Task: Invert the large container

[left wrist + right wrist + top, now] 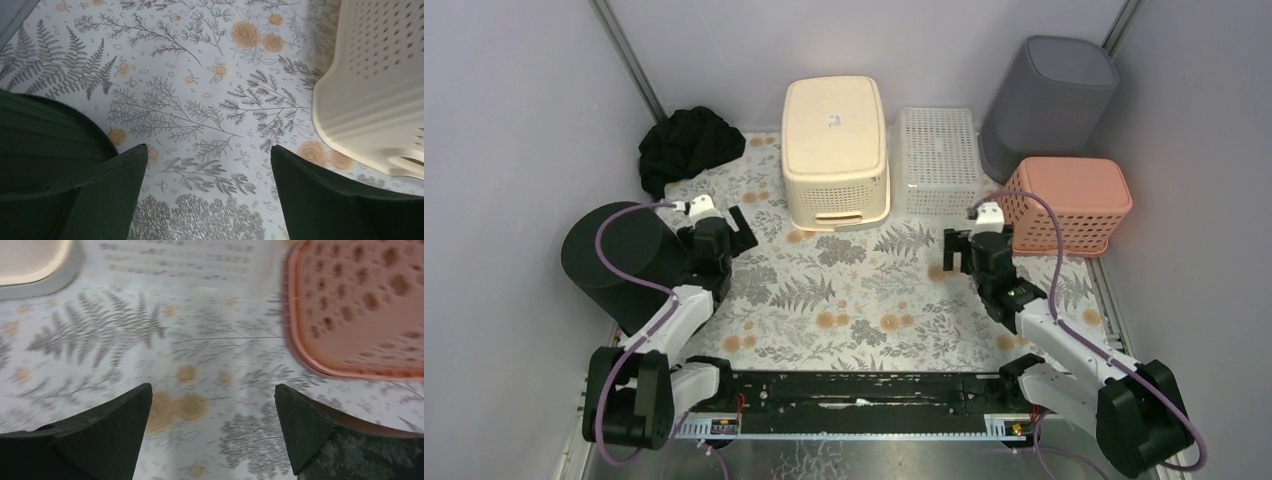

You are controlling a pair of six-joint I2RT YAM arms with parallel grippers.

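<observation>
Left gripper [208, 152]: jaws wide apart, nothing between them, only floral mat [200, 100] beneath. It sits front-left of the large cream container [834, 150], whose corner is cut off at the wrist view's right edge. Right gripper [212, 390]: jaws spread, empty, front-right of the container; that view is blurred. The container rests base up, rim on the mat. Black bin [619, 260] lies well to its left, partly hidden by the left arm. White basket [937, 160] is at its right side; contact unclear.

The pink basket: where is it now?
In the top view the pink basket sits at the far right, just in front of the grey bin and right of the white basket.
</observation>
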